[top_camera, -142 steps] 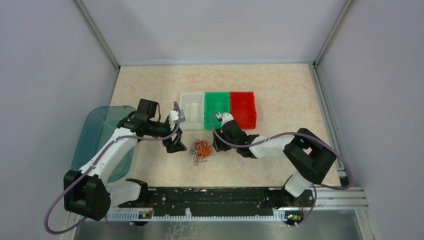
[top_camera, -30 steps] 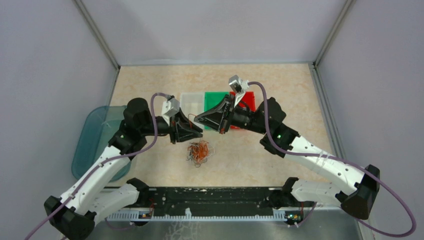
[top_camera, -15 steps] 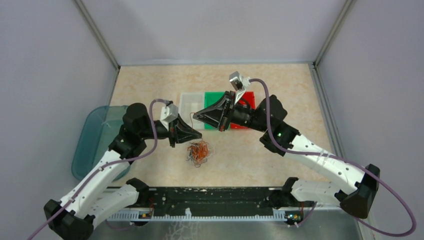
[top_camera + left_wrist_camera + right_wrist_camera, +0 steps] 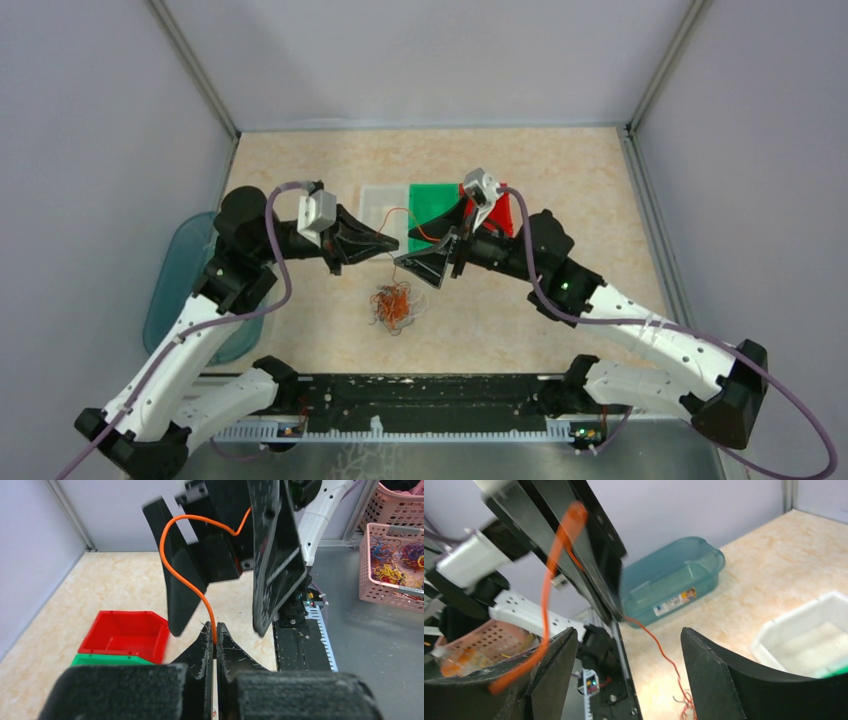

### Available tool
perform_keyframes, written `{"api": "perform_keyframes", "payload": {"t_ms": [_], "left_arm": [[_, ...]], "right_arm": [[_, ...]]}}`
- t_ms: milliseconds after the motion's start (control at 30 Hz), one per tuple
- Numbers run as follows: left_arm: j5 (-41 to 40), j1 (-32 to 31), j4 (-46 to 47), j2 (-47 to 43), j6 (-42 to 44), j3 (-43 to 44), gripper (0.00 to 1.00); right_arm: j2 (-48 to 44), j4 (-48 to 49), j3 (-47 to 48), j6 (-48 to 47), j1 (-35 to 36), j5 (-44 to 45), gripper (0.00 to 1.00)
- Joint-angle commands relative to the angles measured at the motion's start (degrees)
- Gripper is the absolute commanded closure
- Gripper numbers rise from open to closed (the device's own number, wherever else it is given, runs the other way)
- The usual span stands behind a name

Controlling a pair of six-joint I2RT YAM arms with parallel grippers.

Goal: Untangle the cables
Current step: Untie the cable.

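Note:
The cables lie as a small orange, white and black tangle (image 4: pixel 395 305) on the table between the arms. One orange cable (image 4: pixel 170 565) is lifted partly clear of it. My left gripper (image 4: pixel 392 243) is shut on that cable, which is pinched at the fingertips in the left wrist view (image 4: pixel 215 641). From there it arcs up and over to my right gripper (image 4: pixel 418 243), which stands open. The orange cable (image 4: pixel 555 565) drapes past one right finger (image 4: pixel 551 672), and a thin strand (image 4: pixel 659 652) trails down toward the tangle.
White (image 4: pixel 383 205), green (image 4: pixel 430 200) and red (image 4: pixel 503 215) bins stand in a row behind the grippers. A teal tub (image 4: pixel 178 285) sits at the left edge. Pink baskets (image 4: pixel 395 560) of coloured cables stand beyond the arm rail (image 4: pixel 420 400).
My right gripper has opened and let go of the orange cable, after rising. My left gripper has shut on the cable and risen.

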Motion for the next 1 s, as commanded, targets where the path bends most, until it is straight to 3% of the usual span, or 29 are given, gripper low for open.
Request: {"api": "perform_keyframes", "payload": {"t_ms": [0,233,500,967], "left_arm": [[-1.28,-0.22,-1.68,0.25,1.87,4.64,1.00],[-2.10,-0.27,-1.69,1.36,1.19,8.99,1.00],[-3.39,-0.27,-1.86,3.35,1.04,14.17,1.00],[-4.43,-0.32,-1.33,7.97,1.68,25.54,1.00]], "right_arm": [[-3.36,0.69,-4.05,-6.09,0.57,2.11,0.24],[-3.22,6.31,-9.07,-8.22,0.60,-2.02,0.23],[6.80,17.81,-7.42,-3.98,0.69,-5.25,0.26],[19.02,30.67,-5.83,4.68,1.69,-3.91,0.59]]}}
